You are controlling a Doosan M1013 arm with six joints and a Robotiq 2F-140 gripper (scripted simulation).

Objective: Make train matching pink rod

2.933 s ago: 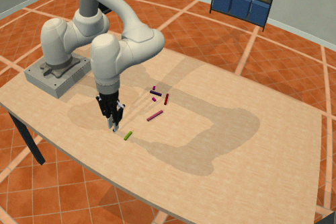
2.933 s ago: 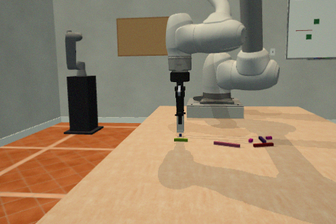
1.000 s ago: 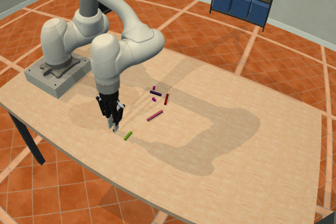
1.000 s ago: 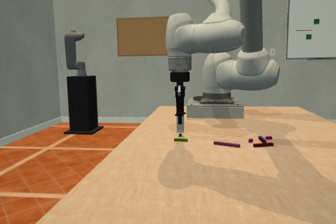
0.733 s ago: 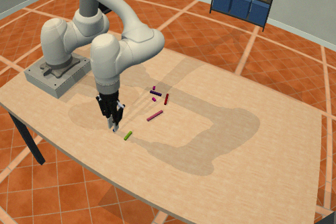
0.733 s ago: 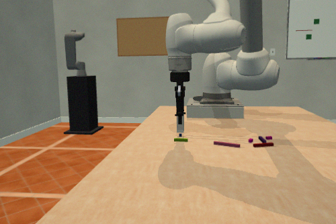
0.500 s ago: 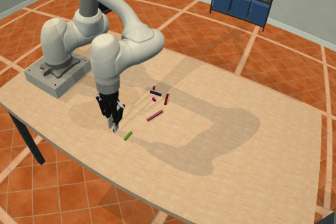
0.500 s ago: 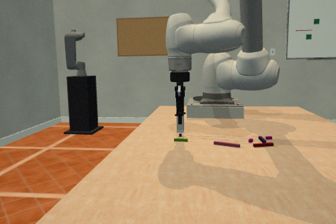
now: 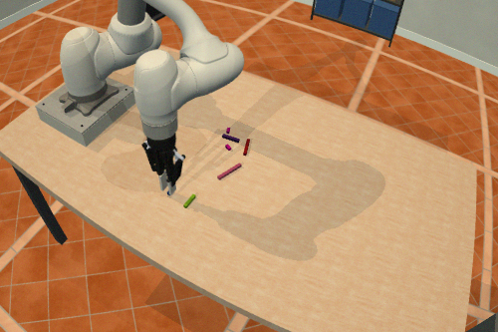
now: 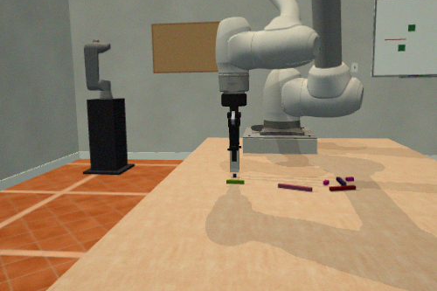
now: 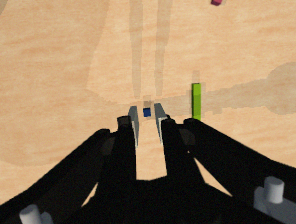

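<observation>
Fingers apart over the blue rod, other rods spread across the table

The table point(image 9: 408, 236) point(image 10: 175, 259) point(image 11: 50, 75) carries the arm point(image 9: 209, 67) point(image 10: 275, 47), whose grey base point(image 9: 60, 124) point(image 10: 280, 145) stands at one end. The arm reaches out over the wood and points its gripper point(image 9: 166, 192) point(image 10: 234, 171) point(image 11: 146, 114) straight down. The fingers stand a little apart, gripping nothing; the wrist view shows wood on both sides of the blue rod, seen between the tips.

The pink rod point(image 9: 229, 171) point(image 10: 294, 187) point(image 11: 216, 2) lies flat between the lime rod and the group of red, purple and magenta rods. The red rod point(image 9: 246, 147) point(image 10: 343, 188) lies near one end of the purple rod point(image 9: 230, 138) point(image 10: 341, 181), turned across its direction. The lime rod point(image 9: 189, 200) point(image 10: 235, 182) point(image 11: 196, 101) lies near the blue one, to its right in the wrist view.

Two magenta rods lie on either side of the purple rod: one magenta rod point(image 9: 228, 148) point(image 10: 326, 183) on the pink rod's side, the other magenta rod point(image 9: 228, 130) point(image 10: 350, 179) beyond. Smallest is the blue rod point(image 10: 234, 176) point(image 11: 146, 112), just below the fingertips and well apart from the purple and magenta rods.
</observation>
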